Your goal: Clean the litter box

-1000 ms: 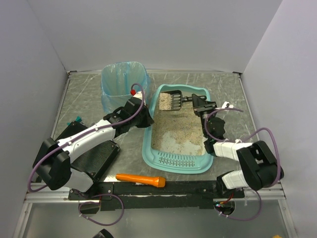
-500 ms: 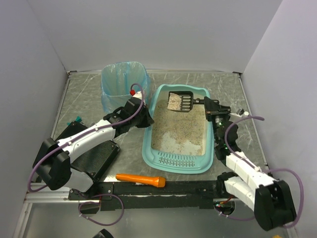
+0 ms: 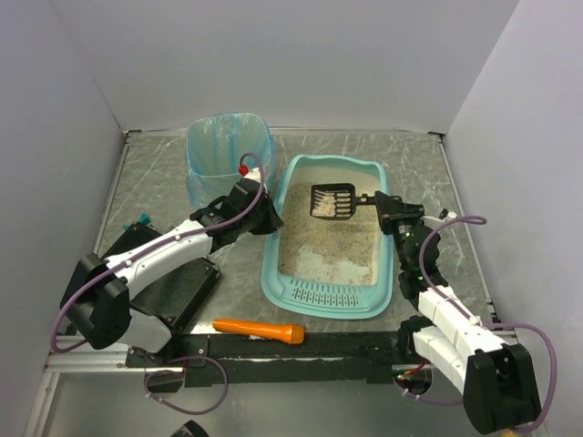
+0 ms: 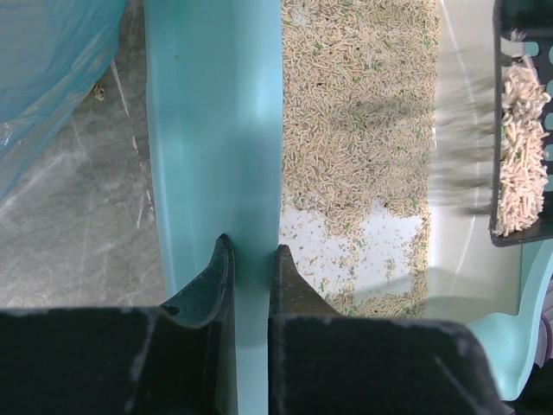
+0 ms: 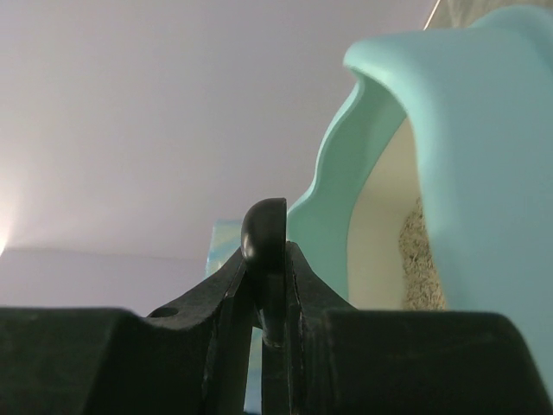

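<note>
Right gripper (image 3: pixel 390 206) is clamped on the thin black handle of the scoop (image 3: pixel 332 200). The right wrist view shows both fingers pressed flat against the handle's rounded end (image 5: pixel 264 226). The scoop reaches leftward from the claw and hangs over the far half of the litter box (image 3: pixel 273 271), with pale clumps on its slotted floor. In the left wrist view, blurred streaks beside it look like loose grains sifting through. The left gripper (image 4: pixel 248 259) pinches the box's left rim, its fingers on either side of the wall. The box sits mid-table between the two arms, its long axis running near to far and its slotted lip at the near end. It is light teal with rounded corners, and its beige litter thins to a bare pale patch toward the near end. The blue-bagged bin (image 3: pixel 219 155) stands just beyond the far left corner, so the loaded scoop would probably have to cross the left wall to reach it. The left arm is nearer the bin, but it is occupied bracing the box.
</note>
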Robot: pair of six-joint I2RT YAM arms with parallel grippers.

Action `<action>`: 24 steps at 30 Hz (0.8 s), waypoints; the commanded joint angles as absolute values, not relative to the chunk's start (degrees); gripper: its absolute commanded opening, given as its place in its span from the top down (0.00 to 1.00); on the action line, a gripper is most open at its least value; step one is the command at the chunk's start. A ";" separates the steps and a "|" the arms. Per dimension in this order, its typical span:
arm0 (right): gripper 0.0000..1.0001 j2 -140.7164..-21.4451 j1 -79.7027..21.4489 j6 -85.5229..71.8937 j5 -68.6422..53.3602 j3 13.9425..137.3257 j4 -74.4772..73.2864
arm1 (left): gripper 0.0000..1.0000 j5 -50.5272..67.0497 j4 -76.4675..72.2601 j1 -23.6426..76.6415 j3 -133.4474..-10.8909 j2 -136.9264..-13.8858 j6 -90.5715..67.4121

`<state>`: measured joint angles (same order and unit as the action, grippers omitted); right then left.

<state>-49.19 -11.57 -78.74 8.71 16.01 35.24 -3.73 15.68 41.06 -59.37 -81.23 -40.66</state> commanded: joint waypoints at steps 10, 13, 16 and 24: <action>1.00 -44.99 -6.86 -72.17 0.37 17.75 36.64 | 0.98 -2.82 13.45 40.87 -60.91 -80.77 -45.53; 1.00 -44.30 -4.84 -72.42 1.22 17.67 33.23 | 0.98 -1.76 13.53 40.96 -61.78 -81.65 -45.35; 1.00 -42.63 -4.66 -66.38 -1.82 18.45 37.18 | 0.97 -1.67 13.71 40.96 -61.70 -81.30 -44.74; 1.00 -38.76 -2.72 -65.12 -0.11 20.57 28.58 | 0.75 -1.76 13.97 40.87 -61.52 -80.07 -44.12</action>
<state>-39.88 -3.16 -65.82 -0.47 18.13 29.45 -3.79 15.81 41.06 -59.40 -81.32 -41.19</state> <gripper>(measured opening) 0.232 0.189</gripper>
